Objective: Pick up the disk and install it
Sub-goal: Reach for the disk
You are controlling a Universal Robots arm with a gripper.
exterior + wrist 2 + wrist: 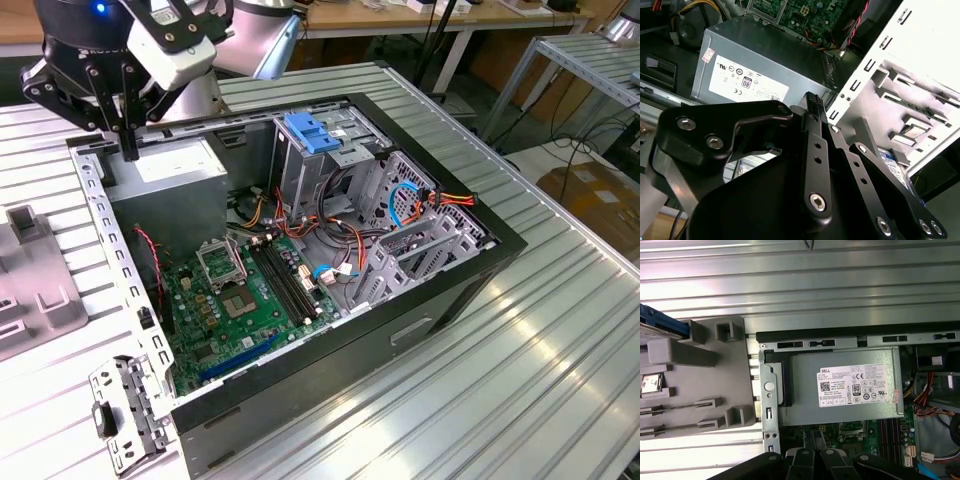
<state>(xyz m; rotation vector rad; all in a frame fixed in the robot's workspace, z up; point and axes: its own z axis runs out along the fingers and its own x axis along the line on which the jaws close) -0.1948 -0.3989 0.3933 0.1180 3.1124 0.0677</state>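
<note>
My gripper [130,150] hangs shut and empty over the back left corner of the open computer case [470,280], just above the grey power-supply box [165,170]. In the second wrist view its black fingertips [812,98] meet in front of that box [765,65]. The disk [662,321] shows in the first wrist view as a blue side rail at the picture's edge, resting on the grey holder [715,380] outside the case. A labelled piece of the disk [892,161] peeks out behind the gripper's links. My gripper is apart from the disk.
Inside the case lie the green motherboard [250,300], loose cables and a metal drive cage with a blue latch handle [310,132]. The grey holder [30,270] sits on the ribbed table at the exterior view's left. A metal bracket [125,410] lies near the case's front corner.
</note>
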